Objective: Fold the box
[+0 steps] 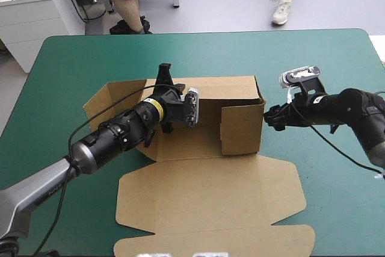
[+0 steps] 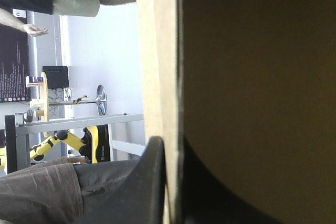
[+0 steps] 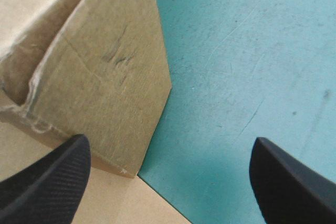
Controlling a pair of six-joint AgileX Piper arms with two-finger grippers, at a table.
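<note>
While the left arm (image 1: 120, 130) reaches across the half-raised box (image 1: 240, 127) at mid-desk, the left jaws pinch its far wall — the right jaws stand spread beside the box's right wall, well above the teal-green desk (image 1: 325, 197).

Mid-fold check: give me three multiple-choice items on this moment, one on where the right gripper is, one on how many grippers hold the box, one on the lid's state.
1. Where is the right gripper relative to the box?
A) inside it
B) beside it, over the teal-green cover
C) above its lid

2. How many grippers grip the box?
A) one
B) two
C) none

3. The lid is:
A) upright
B) tucked in
C) flat on the cover

Answers:
1 B: its open fingers stand beside the box over bare cover.
2 A: only the left gripper pinches board.
3 C: it lies spread toward the near edge.
</note>
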